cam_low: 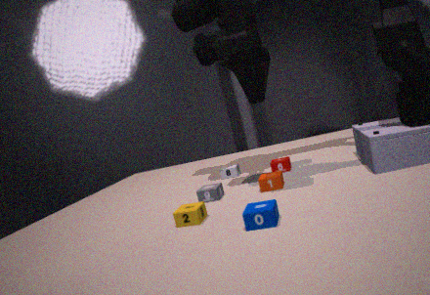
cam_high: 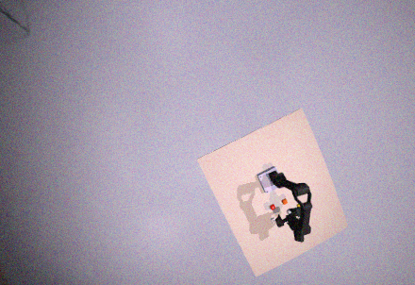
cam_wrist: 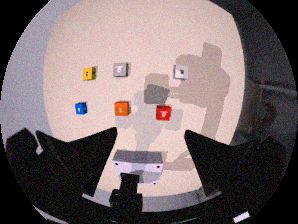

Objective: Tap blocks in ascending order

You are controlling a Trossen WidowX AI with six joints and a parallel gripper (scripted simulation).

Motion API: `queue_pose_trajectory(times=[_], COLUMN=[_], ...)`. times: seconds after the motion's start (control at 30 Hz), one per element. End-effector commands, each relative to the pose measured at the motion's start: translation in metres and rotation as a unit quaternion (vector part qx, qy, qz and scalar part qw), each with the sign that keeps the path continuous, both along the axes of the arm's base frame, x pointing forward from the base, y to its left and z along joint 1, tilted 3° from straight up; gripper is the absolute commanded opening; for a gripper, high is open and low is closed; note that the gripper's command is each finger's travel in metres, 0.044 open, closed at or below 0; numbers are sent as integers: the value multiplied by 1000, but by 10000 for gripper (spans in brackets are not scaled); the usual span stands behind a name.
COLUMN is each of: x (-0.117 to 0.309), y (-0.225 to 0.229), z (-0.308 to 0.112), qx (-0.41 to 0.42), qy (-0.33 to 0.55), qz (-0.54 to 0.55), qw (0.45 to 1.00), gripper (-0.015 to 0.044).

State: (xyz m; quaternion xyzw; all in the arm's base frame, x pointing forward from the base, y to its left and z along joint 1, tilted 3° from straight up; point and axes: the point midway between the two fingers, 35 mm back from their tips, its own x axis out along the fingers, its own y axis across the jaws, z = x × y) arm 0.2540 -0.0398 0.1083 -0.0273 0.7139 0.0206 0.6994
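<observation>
A blue block [cam_low: 261,215] [cam_wrist: 80,108] shows 0. An orange block [cam_low: 271,182] [cam_wrist: 121,108] [cam_high: 284,201] shows 1. A yellow block [cam_low: 190,215] [cam_wrist: 89,73] shows 2. A white block [cam_low: 230,171] [cam_wrist: 180,72] shows 8. A grey block [cam_low: 210,192] [cam_wrist: 120,69] seems to show 9. A red block [cam_low: 280,164] [cam_wrist: 163,113] [cam_high: 273,207] has a digit like 6, not clearly readable. My gripper [cam_wrist: 151,132] is open and empty, high above the table and touching no block. In the wrist view the red block lies beyond the gap between its fingertips.
The arm's pale base box [cam_low: 409,147] [cam_wrist: 138,165] [cam_high: 267,180] stands on the table [cam_high: 282,137] [cam_low: 102,259], nearer the red and orange blocks than the yellow one. The arm's shadow falls across the table around the red and white blocks.
</observation>
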Motion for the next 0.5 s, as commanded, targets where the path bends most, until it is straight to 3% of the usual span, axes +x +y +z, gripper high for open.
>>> queue_pose_trajectory(times=[0.0,0.47], x=[1,0], y=[50,67], z=[-1,-1], qx=[5,6], qy=[0,0], qz=[4,4], qw=[1000,1000], gripper=[400,400])
